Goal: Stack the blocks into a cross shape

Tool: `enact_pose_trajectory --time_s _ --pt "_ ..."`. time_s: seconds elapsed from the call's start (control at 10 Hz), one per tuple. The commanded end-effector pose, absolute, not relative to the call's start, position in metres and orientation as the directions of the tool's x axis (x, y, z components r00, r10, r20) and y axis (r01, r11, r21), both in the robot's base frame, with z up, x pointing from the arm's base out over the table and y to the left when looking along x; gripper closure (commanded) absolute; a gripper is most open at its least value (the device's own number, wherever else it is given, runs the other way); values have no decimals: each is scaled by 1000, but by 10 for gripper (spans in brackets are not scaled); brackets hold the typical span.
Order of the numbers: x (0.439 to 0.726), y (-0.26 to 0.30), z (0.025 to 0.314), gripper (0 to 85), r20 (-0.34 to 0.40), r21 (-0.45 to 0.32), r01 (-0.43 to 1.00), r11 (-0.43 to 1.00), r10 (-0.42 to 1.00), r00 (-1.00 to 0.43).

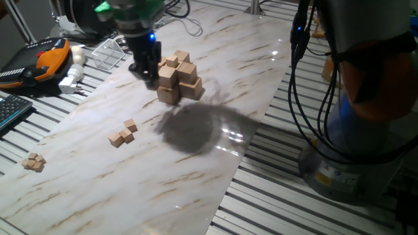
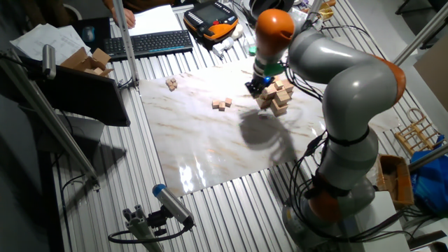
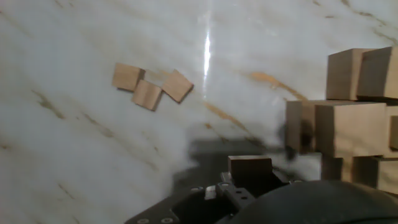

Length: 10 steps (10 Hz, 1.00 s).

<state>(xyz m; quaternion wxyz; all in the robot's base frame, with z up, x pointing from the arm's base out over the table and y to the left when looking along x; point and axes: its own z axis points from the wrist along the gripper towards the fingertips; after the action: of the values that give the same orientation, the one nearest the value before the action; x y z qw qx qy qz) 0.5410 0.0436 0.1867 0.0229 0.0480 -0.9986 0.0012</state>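
Cross shape (image 1: 178, 78) chunky tiered tan cubes w/ small cubes on top, gripper (image 1: 145, 69) just beside it, clamped on small block (image 3: 249, 167), 2 little clusters of loose blocks (image 1: 123, 133) on marble worktop (image 1: 196, 163)

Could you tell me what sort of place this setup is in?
Probably a robotics lab: a marble-look board lies on a slatted metal table, with a keyboard, a teach pendant and loose cables around the arm.

Counted on the tabletop (image 1: 215, 170): one cross shape (image 1: 177, 78) of larger cubes, three loose blocks (image 1: 123, 133) in the nearer cluster, a second little cluster (image 1: 33, 162) at the edge — number unclear there. One more block (image 3: 250, 168) in the hand (image 3: 249, 186).
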Motion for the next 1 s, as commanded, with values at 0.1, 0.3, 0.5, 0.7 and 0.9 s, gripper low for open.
enact_pose_trajectory --time_s 0.1,0.3,0.5,0.7,0.9 --pt "539 19 189 850 54 -5 -117 993 -116 -992" --pt "537 10 191 850 57 -27 -126 992 -124 -991" --pt "535 4 190 850 58 -33 -129 991 -127 -990" --pt "534 -2 186 850 56 -30 -135 990 -133 -990" --pt "535 -1 185 850 69 -29 -118 993 -116 -991"
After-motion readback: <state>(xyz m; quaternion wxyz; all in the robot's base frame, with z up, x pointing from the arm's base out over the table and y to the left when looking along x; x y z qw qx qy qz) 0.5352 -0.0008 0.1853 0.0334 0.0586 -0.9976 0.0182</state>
